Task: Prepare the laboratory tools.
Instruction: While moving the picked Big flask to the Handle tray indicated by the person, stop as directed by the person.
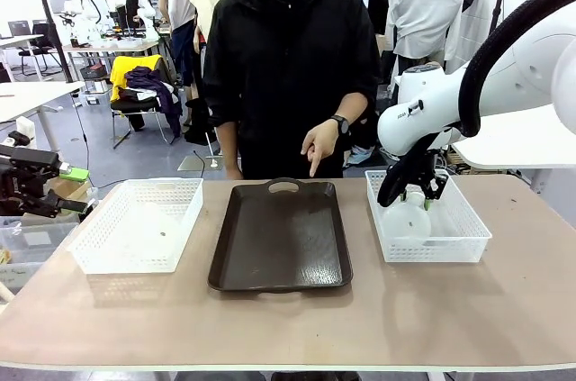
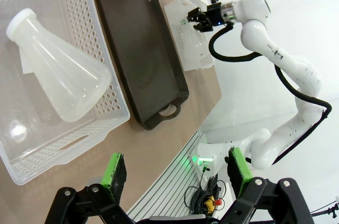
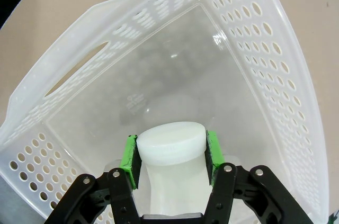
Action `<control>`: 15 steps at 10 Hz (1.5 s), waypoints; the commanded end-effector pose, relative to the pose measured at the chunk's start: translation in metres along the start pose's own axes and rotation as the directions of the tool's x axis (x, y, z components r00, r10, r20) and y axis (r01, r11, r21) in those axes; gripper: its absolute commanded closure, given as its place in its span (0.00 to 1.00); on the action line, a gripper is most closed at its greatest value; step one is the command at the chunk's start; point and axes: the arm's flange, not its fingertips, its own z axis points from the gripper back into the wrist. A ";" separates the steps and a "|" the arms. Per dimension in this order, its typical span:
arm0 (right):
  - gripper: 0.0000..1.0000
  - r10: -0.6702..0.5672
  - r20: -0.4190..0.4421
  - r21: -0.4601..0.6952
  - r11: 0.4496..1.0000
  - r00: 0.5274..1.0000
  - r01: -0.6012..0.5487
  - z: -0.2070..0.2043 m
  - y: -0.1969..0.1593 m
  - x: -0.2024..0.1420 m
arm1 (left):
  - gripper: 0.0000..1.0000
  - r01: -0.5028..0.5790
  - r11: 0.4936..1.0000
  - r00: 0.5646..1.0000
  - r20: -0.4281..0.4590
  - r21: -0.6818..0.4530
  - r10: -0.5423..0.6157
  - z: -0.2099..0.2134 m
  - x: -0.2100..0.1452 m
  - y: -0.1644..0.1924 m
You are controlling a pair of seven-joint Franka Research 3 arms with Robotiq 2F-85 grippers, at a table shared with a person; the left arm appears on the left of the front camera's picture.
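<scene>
I watch the right claw (image 3: 171, 155) pinching the capped neck of a translucent white plastic conical flask (image 3: 172, 142) between its green pads (image 3: 130, 158). The pads press on opposite sides of the neck, just under the flat cap. The flask sits inside a white perforated plastic basket (image 3: 265, 49) on the robot's right side of the beige table (image 1: 450, 309).

The left claw (image 2: 176, 170) hangs beyond the table's left edge, its fingers (image 2: 115, 173) spread wide and gripping nothing. A second translucent white conical flask (image 2: 55, 73) lies on its side in the other white perforated basket (image 2: 108, 107), well apart from that claw.

A dark brown rectangular tray with cut-out handles (image 1: 281, 235) rests between the two baskets. A person in a black top stands at the far side, one hand (image 1: 319, 142) pointing a finger down towards the tray's far end.
</scene>
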 end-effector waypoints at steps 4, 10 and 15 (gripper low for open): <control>1.00 0.035 -0.042 0.003 0.999 0.999 -0.035 0.024 -0.007 -0.005 | 0.00 0.002 1.000 1.000 0.005 -0.002 -0.002 0.002 0.000 -0.001; 1.00 -0.015 -0.075 0.105 0.994 0.997 0.023 0.092 -0.038 0.009 | 0.00 0.002 1.000 1.000 0.005 -0.002 -0.002 0.002 0.000 -0.001; 1.00 0.028 -0.081 0.139 0.990 0.996 -0.016 0.114 -0.039 -0.007 | 0.00 0.002 1.000 1.000 0.005 -0.002 -0.002 0.002 0.000 -0.001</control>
